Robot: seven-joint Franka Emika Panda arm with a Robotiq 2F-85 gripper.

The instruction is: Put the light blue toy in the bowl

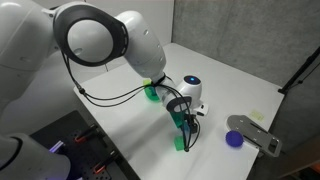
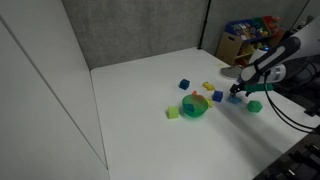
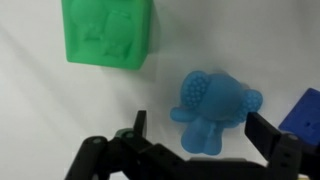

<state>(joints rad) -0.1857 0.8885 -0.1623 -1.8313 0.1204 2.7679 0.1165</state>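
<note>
In the wrist view the light blue toy [image 3: 212,103], a small pale blue animal-shaped figure, lies on the white table between the fingers of my gripper [image 3: 200,125]. The jaws stand wide open on either side of it, and neither fingertip clearly touches it. In an exterior view the gripper [image 2: 238,95] is low over the table, to the right of the bright green bowl [image 2: 195,107]. The toy is visible there as a small light blue blob just under the fingers. In an exterior view the gripper [image 1: 186,122] points down at the table below the arm.
A green block [image 3: 105,32] lies just beyond the toy, and a dark blue block [image 3: 306,108] is at the right edge. Small blue [image 2: 184,85], yellow [image 2: 208,87] and green [image 2: 254,106] blocks are scattered around the bowl. A purple ball [image 1: 235,139] lies near a grey object.
</note>
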